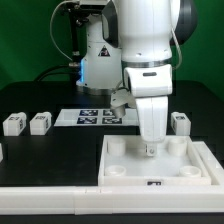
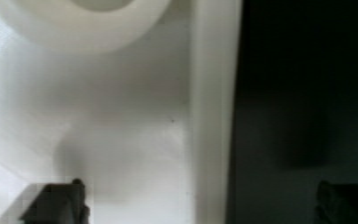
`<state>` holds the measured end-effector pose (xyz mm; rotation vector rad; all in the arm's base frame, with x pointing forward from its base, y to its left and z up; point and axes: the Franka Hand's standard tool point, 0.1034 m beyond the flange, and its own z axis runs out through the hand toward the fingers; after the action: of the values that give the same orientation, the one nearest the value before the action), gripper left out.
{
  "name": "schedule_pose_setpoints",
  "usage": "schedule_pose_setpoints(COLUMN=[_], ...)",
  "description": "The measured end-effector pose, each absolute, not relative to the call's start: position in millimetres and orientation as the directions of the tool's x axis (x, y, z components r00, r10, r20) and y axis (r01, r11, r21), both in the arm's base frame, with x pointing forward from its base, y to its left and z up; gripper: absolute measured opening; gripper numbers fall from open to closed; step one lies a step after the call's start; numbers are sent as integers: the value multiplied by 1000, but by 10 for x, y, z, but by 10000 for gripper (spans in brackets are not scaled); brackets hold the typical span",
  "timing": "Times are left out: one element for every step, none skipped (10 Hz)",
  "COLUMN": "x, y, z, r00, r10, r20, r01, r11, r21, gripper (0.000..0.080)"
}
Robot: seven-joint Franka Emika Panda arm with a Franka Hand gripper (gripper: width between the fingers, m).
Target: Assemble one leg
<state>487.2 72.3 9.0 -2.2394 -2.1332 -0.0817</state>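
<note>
My gripper [image 1: 150, 148] points straight down at the far rim of the large white tray-like panel [image 1: 125, 170]. In the wrist view the gripper [image 2: 199, 205] is open and empty: one dark fingertip [image 2: 55, 202] is over the white panel [image 2: 105, 120], the other over the black table, so the jaws straddle the panel's edge. A round corner socket [image 2: 108, 12] shows ahead. Three small white legs stand on the table: two at the exterior view's left [image 1: 13, 123] [image 1: 40, 122], one at its right [image 1: 180, 122], close beside the gripper's arm.
The marker board [image 1: 95, 117] lies flat behind the panel. The robot's base and cables stand at the back. A low white strip [image 1: 50, 190] runs along the table's front, passing in front of the panel too.
</note>
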Motion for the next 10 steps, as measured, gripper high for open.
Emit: schedule_pose_setpoints(x=[4872, 4873, 4874, 4856, 4817, 4768, 4707, 4688, 4687, 4686], y=[722, 721, 720, 745, 789, 820, 832, 829, 828, 832], z=[90, 90, 92, 165, 299, 402, 464, 461, 446, 445], r00=[48, 49, 49, 94, 124, 163, 197, 198, 267, 389], r10=[996, 996, 996, 993, 990, 985, 979, 978, 961, 919], r20=[71, 71, 71, 68, 62, 60, 60, 62, 66, 70], r01=[999, 999, 999, 995, 992, 986, 980, 979, 963, 920], r11=[-49, -49, -49, -95, -125, -164, -199, -200, -269, -391], r21=[2, 2, 2, 3, 11, 20, 27, 32, 24, 14], gripper=[648, 648, 649, 649, 649, 649, 649, 649, 649, 649])
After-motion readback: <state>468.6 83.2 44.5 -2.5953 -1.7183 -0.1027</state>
